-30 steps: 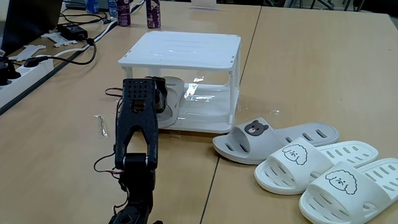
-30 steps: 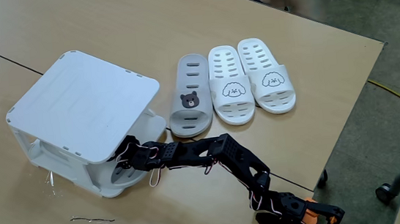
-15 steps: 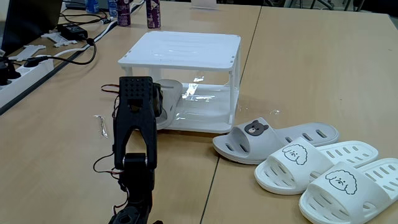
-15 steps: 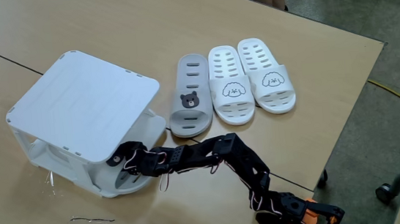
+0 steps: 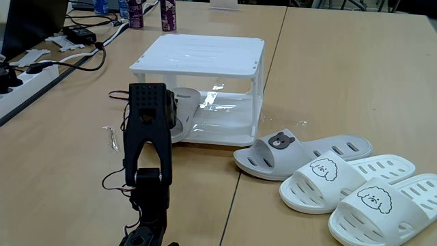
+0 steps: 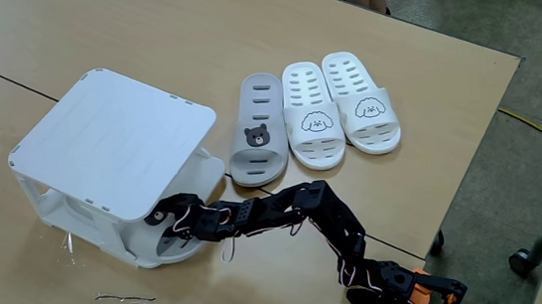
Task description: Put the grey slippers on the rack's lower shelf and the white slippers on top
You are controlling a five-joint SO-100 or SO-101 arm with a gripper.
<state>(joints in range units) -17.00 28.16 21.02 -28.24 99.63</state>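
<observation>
Since a second ago the arm has swung a little toward nine o'clock in a fixed view, and the grey slipper it is working on lies on the lower shelf (image 5: 229, 121), its end poking out of the rack (image 5: 205, 55) at the six o'clock side. There the black arm (image 5: 147, 147) rises from six o'clock and blocks the gripper (image 5: 172, 116), so I cannot tell whether its fingers are apart or clamped on that slipper (image 5: 188, 113). The second of the grey slippers (image 5: 300, 154), with its bear face, lies on the wooden table (image 5: 341, 75) at four o'clock from the rack. The white slippers (image 5: 362, 188) lie just beside it, toward five o'clock, side by side and touching.

From a fixed view looking down, the rack (image 6: 110, 138) sits at nine o'clock on the table (image 6: 240, 35), its solid top hiding most of the lower tier. The gripper (image 6: 170, 222) reaches in at the rack's six o'clock corner, right at the grey slipper (image 6: 165, 244) whose rounded end sticks out there; the finger spacing is too small to read. The other grey slipper (image 6: 259, 128) and the white slippers (image 6: 336, 106) form a row at three o'clock from the rack. A thin wire (image 6: 126, 299) lies on the table at seven o'clock.
</observation>
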